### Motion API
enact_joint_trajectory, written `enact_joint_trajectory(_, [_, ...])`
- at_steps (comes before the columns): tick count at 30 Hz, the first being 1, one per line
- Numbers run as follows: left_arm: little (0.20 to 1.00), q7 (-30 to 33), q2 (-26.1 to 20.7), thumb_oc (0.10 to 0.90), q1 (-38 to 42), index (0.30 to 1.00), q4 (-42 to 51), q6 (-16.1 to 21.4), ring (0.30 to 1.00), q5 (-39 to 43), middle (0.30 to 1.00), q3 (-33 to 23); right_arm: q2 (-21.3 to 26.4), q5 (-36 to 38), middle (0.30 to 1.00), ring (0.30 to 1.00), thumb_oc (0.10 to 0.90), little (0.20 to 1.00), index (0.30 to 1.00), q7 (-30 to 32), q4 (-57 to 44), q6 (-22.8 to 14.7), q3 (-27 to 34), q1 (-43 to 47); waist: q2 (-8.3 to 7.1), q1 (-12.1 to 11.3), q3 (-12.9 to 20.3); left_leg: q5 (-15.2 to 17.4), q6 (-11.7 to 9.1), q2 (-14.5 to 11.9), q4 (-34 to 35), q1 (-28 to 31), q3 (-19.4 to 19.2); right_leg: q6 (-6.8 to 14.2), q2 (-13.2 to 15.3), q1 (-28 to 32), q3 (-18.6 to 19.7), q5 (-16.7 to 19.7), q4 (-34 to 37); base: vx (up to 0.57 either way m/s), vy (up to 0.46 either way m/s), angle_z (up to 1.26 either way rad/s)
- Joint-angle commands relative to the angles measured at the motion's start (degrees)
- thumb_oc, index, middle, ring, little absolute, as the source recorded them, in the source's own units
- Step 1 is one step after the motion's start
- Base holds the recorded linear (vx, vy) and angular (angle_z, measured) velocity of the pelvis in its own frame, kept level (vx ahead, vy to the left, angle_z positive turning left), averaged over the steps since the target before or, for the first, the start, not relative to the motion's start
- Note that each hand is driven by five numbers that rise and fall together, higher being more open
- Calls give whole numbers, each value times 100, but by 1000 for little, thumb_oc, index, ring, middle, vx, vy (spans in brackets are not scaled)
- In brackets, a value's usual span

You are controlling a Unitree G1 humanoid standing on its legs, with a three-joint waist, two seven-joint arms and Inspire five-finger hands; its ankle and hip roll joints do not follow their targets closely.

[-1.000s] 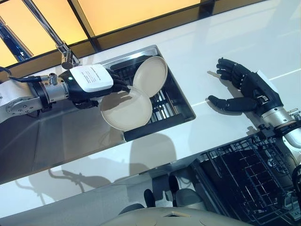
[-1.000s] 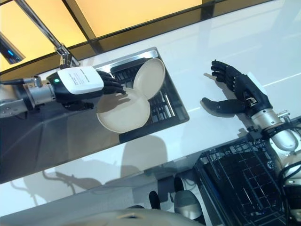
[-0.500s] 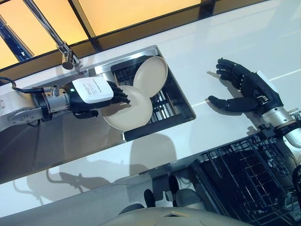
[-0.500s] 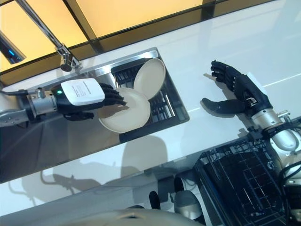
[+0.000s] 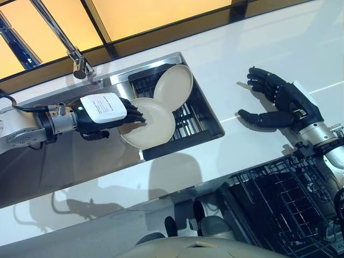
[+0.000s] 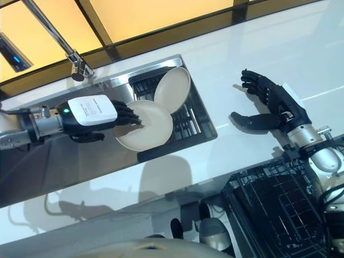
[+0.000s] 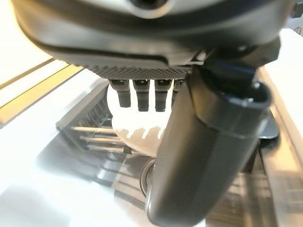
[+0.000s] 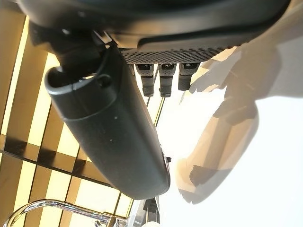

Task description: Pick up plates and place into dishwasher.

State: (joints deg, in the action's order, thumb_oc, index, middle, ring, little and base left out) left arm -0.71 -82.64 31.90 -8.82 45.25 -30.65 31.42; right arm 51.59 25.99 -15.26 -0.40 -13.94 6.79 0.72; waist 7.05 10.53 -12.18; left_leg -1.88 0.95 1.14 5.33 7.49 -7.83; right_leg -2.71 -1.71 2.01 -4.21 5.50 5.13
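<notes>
1. Two cream plates sit at the sink [image 5: 64, 156]: the near plate [image 5: 153, 124] lies tilted over the dark rack [image 5: 188, 121], and the far plate [image 5: 173, 86] leans up on edge just behind it, their rims overlapping.
2. And there's the left hand [image 5: 105, 113], reaching in from the left over the steel basin; its fingers [image 5: 134, 114] hover over the near plate's face, the thumb below the rim, not yet pinching that plate's left edge.
3. Over on the white counter [image 5: 269, 48], the right hand [image 5: 279, 102] hovers well apart from the sink, fingers spread and relaxed, thumb out wide, holding nothing.
4. The dishwasher basket [image 5: 279, 209] stands pulled out at lower right, a black wire grid, just below the right wrist.
5. The tap [image 5: 78, 62] rises behind the sink, beyond the left hand.
</notes>
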Motion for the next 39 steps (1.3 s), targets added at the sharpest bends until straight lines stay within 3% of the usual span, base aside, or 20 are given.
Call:
enact_joint_trajectory(1, [900,765,114,800,154,900,-504,-17,900,20,900,-774,65,348,900,900,800,900,900,-69,-612,-379,220,442,-184,-157,498,375,5,240,-48,-28,-155,809,217,140,-388,-593,-370,0,0,0])
enact_joint_trajectory(10, [900,1958,575,800,7,900,-1173,241,900,-820,900,-707,38,412,900,900,800,900,900,-4,-467,-514,222,552,-265,-61,492,421,23,223,-54,10,-244,813,189,118,-291,-593,-376,-1,5,-1])
enact_joint_trajectory(21, [900,2264,1307,800,740,900,-2097,162,900,-845,900,-23,-2,393,900,900,800,900,900,-136,-196,-668,102,692,-346,169,482,457,45,181,-65,73,-426,833,145,71,-99,-603,-438,-2,9,-2])
enact_joint_trajectory(22, [790,2281,1356,690,803,806,-2163,148,806,-817,806,25,9,402,900,900,800,900,900,-146,-162,-680,76,715,-350,190,483,460,45,177,-66,80,-446,834,143,66,-83,-603,-444,-4,20,-11])
enact_joint_trajectory(23, [469,2338,1456,369,887,531,-2292,133,531,-794,531,73,13,409,900,900,800,900,900,-165,-130,-702,52,742,-357,225,482,465,47,169,-67,87,-484,836,141,55,-60,-603,-453,-7,24,-12])
enact_joint_trajectory(24, [354,2326,1511,254,942,432,-2371,121,432,-731,432,89,11,419,900,900,800,900,900,-180,-122,-712,49,754,-359,249,482,467,48,165,-69,91,-507,836,138,50,-39,-602,-455,-10,23,-12])
enact_joint_trajectory(26, [269,2372,1589,169,1036,359,-2513,120,359,-660,359,114,-5,444,900,900,800,900,900,-242,-102,-742,73,749,-361,297,478,477,51,157,-72,105,-556,837,134,40,-4,-606,-471,-9,20,-10])
enact_joint_trajectory(30, [266,2446,1689,166,1176,356,-2626,102,356,-539,356,155,-1,566,900,900,800,900,900,-388,-102,-716,112,747,-357,363,485,487,48,150,-67,127,-614,842,123,36,61,-604,-473,-6,18,-10])
enact_joint_trajectory(32, [200,2482,1767,100,1232,300,-2693,133,300,-513,300,177,-4,619,900,900,800,900,900,-461,-94,-689,118,751,-358,392,496,491,47,146,-69,136,-645,843,118,37,85,-605,-477,0,12,-6])
enact_joint_trajectory(39, [200,2440,1952,100,1434,300,-2764,134,300,-385,300,377,-14,765,900,900,800,900,900,-722,-48,-617,71,778,-383,453,544,499,42,125,-57,162,-713,850,112,48,130,-602,-475,3,3,-4])
